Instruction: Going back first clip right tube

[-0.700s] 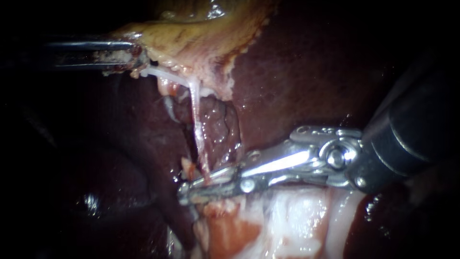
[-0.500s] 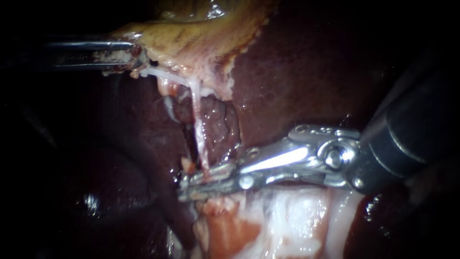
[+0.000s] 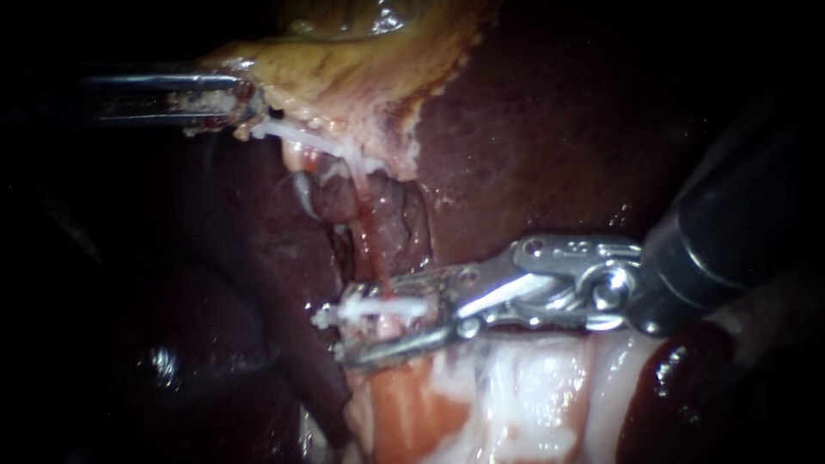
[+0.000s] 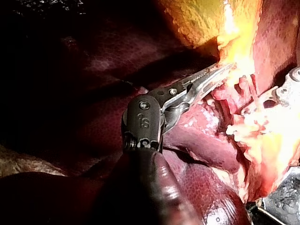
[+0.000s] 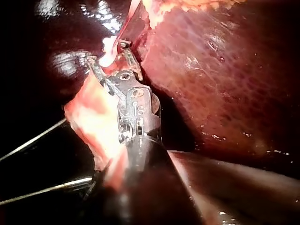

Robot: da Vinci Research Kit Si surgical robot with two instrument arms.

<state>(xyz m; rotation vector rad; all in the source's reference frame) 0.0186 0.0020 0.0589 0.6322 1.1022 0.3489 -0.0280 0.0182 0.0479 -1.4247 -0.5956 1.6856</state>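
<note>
**Right pincer open around clipped tube, left pincer holding gallbladder**

Endoscope view: right instrument (image 3: 365,322) comes in from the right, shaft dark, metal wrist just above pale tissue (image 3: 516,404); its pincer is open, a clear gap between the two jaws, gripping nothing; white clip (image 3: 369,308) sits across the tube (image 3: 365,241) inside that gap, upper jaw just above it, lower jaw below and apart from it; clip lies crosswise, one end sticking out past the jaw tips toward the dark side; tube is reddish, runs down from the gallbladder (image 3: 344,60) edge to the clip, then on into the pale tissue; cannot tell which tube this is; liver (image 3: 533,129) dark red, fills the area around and behind the tube; left instrument (image 3: 245,107) enters from the left, its pincer closed on the lower edge of the gallbladder, a second white clip lying from that spot to the top of the tube

Right wrist view: right instrument (image 5: 107,52) with jaws spread, a pale pink strip between them; liver beside it

Left wrist view: left instrument (image 4: 222,69) with jaws together, tips buried in bright yellow gallbladder tissue; right instrument's metal wrist near, just past the raw tissue
</note>
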